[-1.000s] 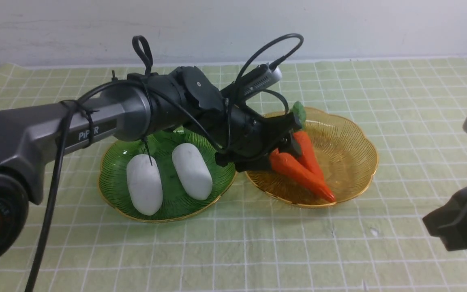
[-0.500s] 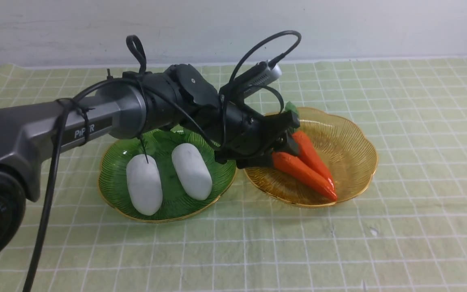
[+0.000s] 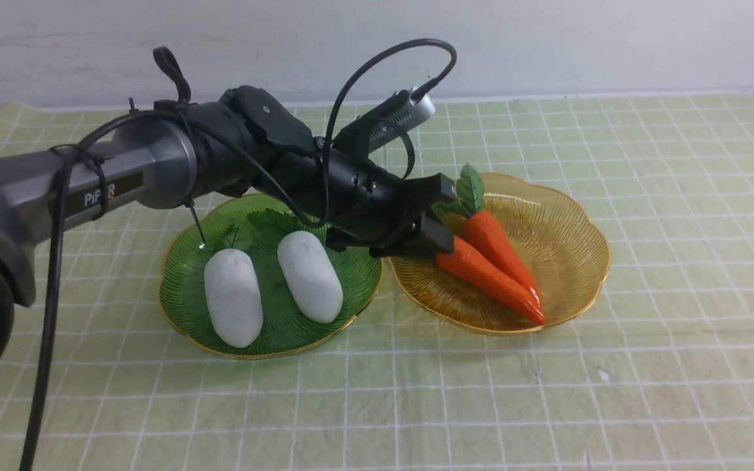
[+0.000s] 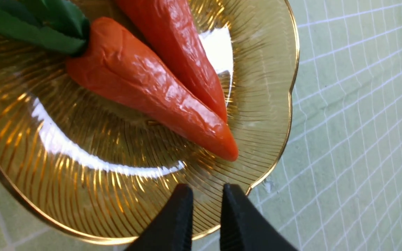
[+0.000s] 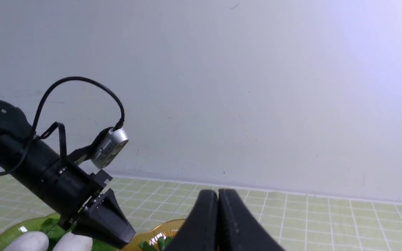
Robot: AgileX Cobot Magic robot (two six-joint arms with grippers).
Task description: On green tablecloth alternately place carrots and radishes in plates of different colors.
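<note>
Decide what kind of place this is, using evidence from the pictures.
Probably a robotics lab or test station: a cabled robot arm reaches over toy carrots on a gridded tablecloth before a plain wall.

The light is bright and even in the front view. In the left wrist view, white glare lies on the plate (image 4: 257, 69) and small shine on the carrots (image 4: 152, 83); the fingertips (image 4: 237, 209) are blurred.
</note>
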